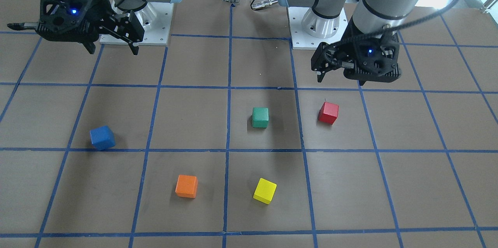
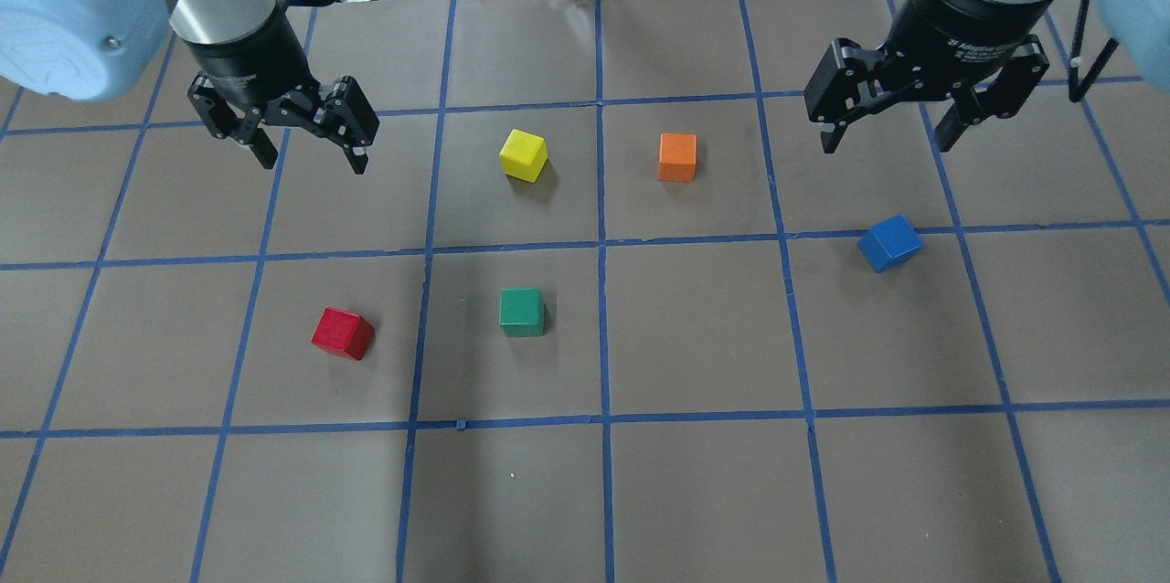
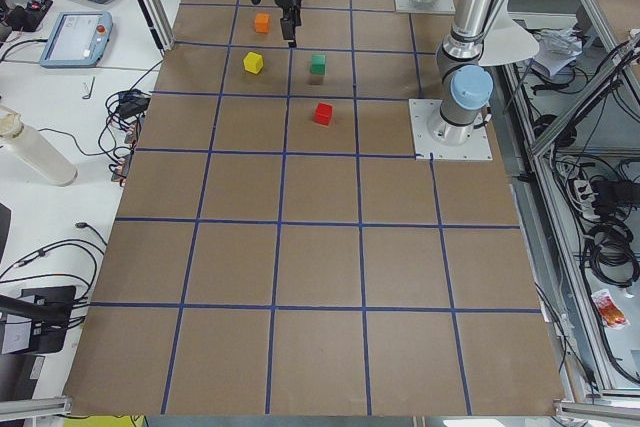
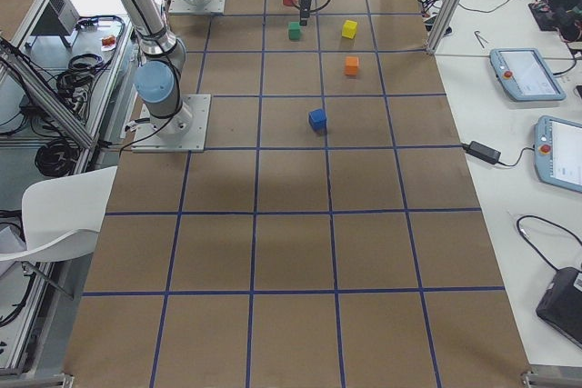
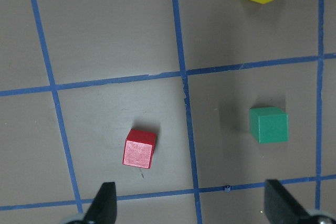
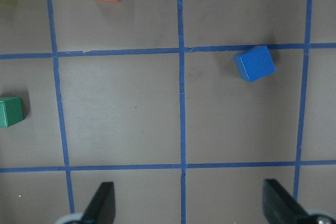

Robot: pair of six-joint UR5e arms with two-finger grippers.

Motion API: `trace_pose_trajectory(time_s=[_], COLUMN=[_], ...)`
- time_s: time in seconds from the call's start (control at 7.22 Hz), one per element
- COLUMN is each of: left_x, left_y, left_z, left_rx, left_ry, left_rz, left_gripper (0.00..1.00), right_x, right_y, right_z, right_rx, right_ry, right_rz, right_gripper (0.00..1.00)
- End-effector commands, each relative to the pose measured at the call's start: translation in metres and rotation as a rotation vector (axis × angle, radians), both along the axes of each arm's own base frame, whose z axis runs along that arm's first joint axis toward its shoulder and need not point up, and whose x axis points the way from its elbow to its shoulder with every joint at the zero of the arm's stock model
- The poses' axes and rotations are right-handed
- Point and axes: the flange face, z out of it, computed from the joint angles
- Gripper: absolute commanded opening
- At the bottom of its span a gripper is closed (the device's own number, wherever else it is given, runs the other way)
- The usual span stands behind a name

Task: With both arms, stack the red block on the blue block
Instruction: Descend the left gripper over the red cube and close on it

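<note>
Looking down from overhead, we see the left gripper [image 2: 313, 158] hanging above the table [image 2: 695, 492] with its fingers [image 5: 105, 203] spread wide and nothing between them. The right gripper [image 2: 887, 140] hangs on the other side, its jaws just as wide apart and also empty.

We find the red block [image 2: 343, 333] flat on the table in the robot's left half, inside one square of the blue tape lines [image 2: 600, 199] and turned a little off the grid. In the left wrist view it lies ahead of the gap between the two fingertips, closer to the one on the view's left, and apart from both. The green block [image 2: 522, 312] sits in the next square towards the middle.

We find the blue block [image 2: 889, 242] in the robot's right half, well apart from the red one, set askew with one edge right against a tape line. In the right wrist view it lies well ahead of the fingertips, towards the view's right.

The yellow block [image 2: 524, 154] and the orange block [image 2: 677, 156] rest farther out, in neighbouring squares on either side of the centre line.
</note>
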Motion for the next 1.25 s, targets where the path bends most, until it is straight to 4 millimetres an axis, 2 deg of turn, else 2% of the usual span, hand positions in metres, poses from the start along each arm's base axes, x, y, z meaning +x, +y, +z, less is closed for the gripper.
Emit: trace_pose_trajectory(time_s=[0.0,0.28,0.69,0.83,1.11], left_x=[0.049,0.046,0.039,0.037,0.038], left_y=[0.016,0.037,0.076,0.089,0.089], left_z=[-0.067,-0.12,-0.203,-0.217,-0.221], left_rx=[0.127,0.112,0.031,0.029,0.01], left_ry=[0.048,0.065,0.048,0.045,0.038], left_rz=[-0.043,-0.123,-0.137,-0.141,-0.145], left_gripper=[1.0,1.0,1.0,1.0,1.0], right_x=[0.002,0.004,0.003,0.003,0.003], right_y=[0.003,0.004,0.003,0.002,-0.001], right_z=[0.001,-0.001,-0.01,-0.011,-0.013], right_rx=[0.006,0.011,0.029,0.032,0.024], right_ry=[0.001,-0.005,0.008,0.01,0.008], right_rz=[-0.005,0.001,0.003,0.003,0.012], right_gripper=[1.0,1.0,1.0,1.0,1.0])
